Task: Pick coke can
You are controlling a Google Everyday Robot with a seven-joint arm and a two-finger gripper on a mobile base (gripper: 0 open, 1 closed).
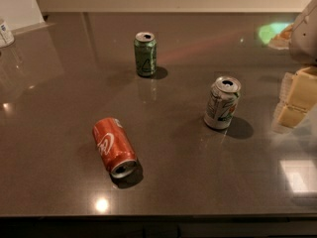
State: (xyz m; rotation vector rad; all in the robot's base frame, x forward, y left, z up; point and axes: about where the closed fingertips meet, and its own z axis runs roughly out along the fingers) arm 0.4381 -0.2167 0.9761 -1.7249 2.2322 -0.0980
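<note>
- Claw (298,102) is seen at the right edge of the view, partly cut off by the frame. Its pale yellow parts are shown below a grey-white housing, over the dark glossy counter (54,133).
- The claw is spread. It is seen apart from every can.
- The coke can (113,148) is found well to the left of the claw and nearer the counter's front edge. It is laid on its side, with its silver opened end turned toward that front edge and its white script facing up.
- A white-silver can (222,103) with green markings is placed upright, near the claw on its left. It stands between the claw and the coke can and touches neither.
- A dark green can (145,54) is set upright farther left of the claw and deeper on the counter, toward the back wall. It is well apart from the other two cans.
- A small white container (5,33) is glimpsed at the far left edge, the farthest thing from the claw.
</note>
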